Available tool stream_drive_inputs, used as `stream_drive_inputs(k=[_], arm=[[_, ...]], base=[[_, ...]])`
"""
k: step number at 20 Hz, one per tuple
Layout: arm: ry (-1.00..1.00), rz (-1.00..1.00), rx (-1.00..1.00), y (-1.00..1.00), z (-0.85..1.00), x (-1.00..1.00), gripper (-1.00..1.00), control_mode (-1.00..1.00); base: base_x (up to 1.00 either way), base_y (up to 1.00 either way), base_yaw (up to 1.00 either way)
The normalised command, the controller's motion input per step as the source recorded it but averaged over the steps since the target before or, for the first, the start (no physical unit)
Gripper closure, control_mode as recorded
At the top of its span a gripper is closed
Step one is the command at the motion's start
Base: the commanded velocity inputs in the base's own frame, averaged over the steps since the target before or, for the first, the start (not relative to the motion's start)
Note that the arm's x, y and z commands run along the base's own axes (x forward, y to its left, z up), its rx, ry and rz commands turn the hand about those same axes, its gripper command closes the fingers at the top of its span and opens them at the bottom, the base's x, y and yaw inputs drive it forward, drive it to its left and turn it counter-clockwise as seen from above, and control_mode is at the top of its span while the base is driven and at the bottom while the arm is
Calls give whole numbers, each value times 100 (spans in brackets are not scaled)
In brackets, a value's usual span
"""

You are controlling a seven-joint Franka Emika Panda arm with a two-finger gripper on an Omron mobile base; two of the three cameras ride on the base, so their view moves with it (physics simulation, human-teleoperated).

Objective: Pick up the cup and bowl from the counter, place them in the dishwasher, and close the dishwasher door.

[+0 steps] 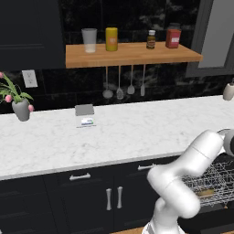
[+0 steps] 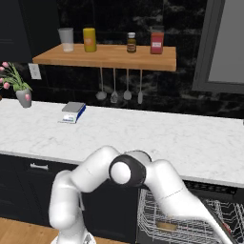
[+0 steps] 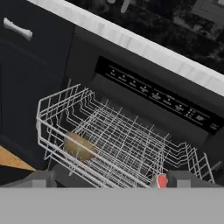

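The dishwasher (image 3: 157, 94) stands open under the white marble counter (image 3: 131, 41), its silver wire rack (image 3: 122, 144) pulled out. A tan rounded item (image 3: 78, 146), seemingly the bowl, lies in the rack's left front corner; the base views show the same tan item (image 2: 167, 225) (image 1: 205, 193). My gripper (image 3: 113, 180) hovers open just above the rack's front edge, holding nothing. A small red round thing (image 3: 162, 180) sits by the right fingertip; I cannot tell whether it is the cup. The dishwasher door is hidden below the rack.
Navy cabinets with silver handles (image 1: 114, 197) flank the dishwasher on the left. On the counter (image 1: 128, 132) stand a flower vase (image 1: 21, 109) and a small grey scale (image 1: 85, 114); a beige object (image 1: 228, 91) shows at the right edge. A wooden shelf (image 1: 132, 54) carries jars above hanging utensils.
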Motion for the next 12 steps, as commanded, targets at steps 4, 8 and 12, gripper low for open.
stream_drive_inputs(k=[4, 8, 12], arm=[[-14, 15, 16, 0, -39, -54, -100, -100], [-21, 16, 15, 0, -40, -53, -100, -100], [-21, 12, 7, 0, -60, -6, -100, -100]], base=[[0, 0, 0], [0, 0, 0], [0, 0, 0]])
